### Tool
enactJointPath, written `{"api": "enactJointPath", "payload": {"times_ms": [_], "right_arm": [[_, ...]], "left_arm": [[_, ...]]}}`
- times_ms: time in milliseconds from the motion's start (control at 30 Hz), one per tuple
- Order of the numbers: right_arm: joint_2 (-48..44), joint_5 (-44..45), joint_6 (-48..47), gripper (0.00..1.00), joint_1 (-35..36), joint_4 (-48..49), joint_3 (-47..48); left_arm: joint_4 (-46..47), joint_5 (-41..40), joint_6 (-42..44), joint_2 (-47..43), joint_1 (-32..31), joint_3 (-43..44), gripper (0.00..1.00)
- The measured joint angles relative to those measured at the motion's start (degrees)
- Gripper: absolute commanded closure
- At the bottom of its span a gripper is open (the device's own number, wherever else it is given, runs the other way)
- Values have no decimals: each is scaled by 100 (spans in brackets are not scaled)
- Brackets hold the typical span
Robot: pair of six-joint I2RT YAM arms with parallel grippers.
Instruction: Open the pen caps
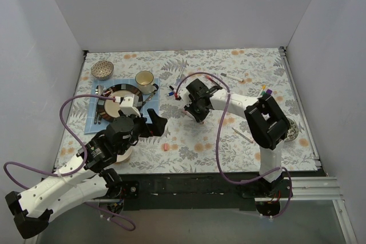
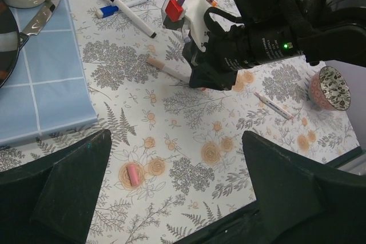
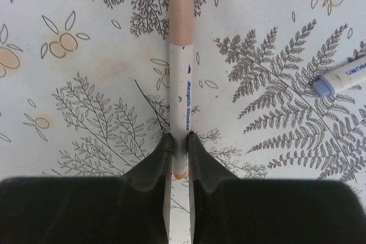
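A white pen (image 3: 182,90) with a peach cap (image 3: 182,10) lies pointing away from my right gripper (image 3: 179,138). That gripper is shut on the barrel near its orange tail end. In the left wrist view the same pen (image 2: 168,70) sticks out left of the right gripper (image 2: 197,78), low over the tablecloth. A loose pink cap (image 2: 132,174) lies on the cloth between the open, empty fingers of my left gripper (image 2: 183,198), nearer the left one. In the top view the cap (image 1: 166,147) sits just below the left gripper's fingertips. The right gripper (image 1: 196,116) is mid-table.
A black-capped pen (image 2: 128,11) and a blue-capped pen (image 2: 120,7) lie behind, with another pen (image 2: 273,106) to the right. A patterned bowl (image 2: 329,87) is at the right. A blue placemat (image 2: 40,78) with a plate (image 1: 117,98), and a cup (image 1: 144,81), are at the left.
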Motion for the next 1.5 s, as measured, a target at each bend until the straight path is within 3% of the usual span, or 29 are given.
{"api": "enactJointPath", "payload": {"times_ms": [33,67,267,433,567,733,933,1067,1267,1500], "right_arm": [[-66,37,-31,97,7,55,-90],[-146,72,-44,99,9,131,-205],[-730,-326,-334,99,-155,299,-975],[-1279,-1604,-769,99,-789,120,-1665],[-1679,-2507,-964,99,-1410,-92,-1904],[-2039,-3521,-1134,99,-1759,-186,-1904],[-2096,-4465,-1305,99,-1845,-400,-1904],[-2098,-4843,-1399,99,-1906,-525,-1904],[-2157,-5147,-1460,99,-1928,-643,-1904],[-2162,-5311,-1526,99,-1939,-699,-1904]], "left_arm": [[11,26,0,0,0,-7,2],[15,61,-2,-2,0,-9,2],[522,426,-313,-197,0,-354,2],[2002,1154,-1255,-201,2,-1650,2],[3521,1679,-2002,841,2,-2481,2],[5056,1928,-2474,2448,2,-2439,4],[6352,1856,-2870,3681,33,-1893,25],[6778,1720,-3075,4232,33,-1668,32],[7005,1488,-3191,4631,33,-1445,48],[7329,1296,-3150,4804,33,-1368,59]]}}
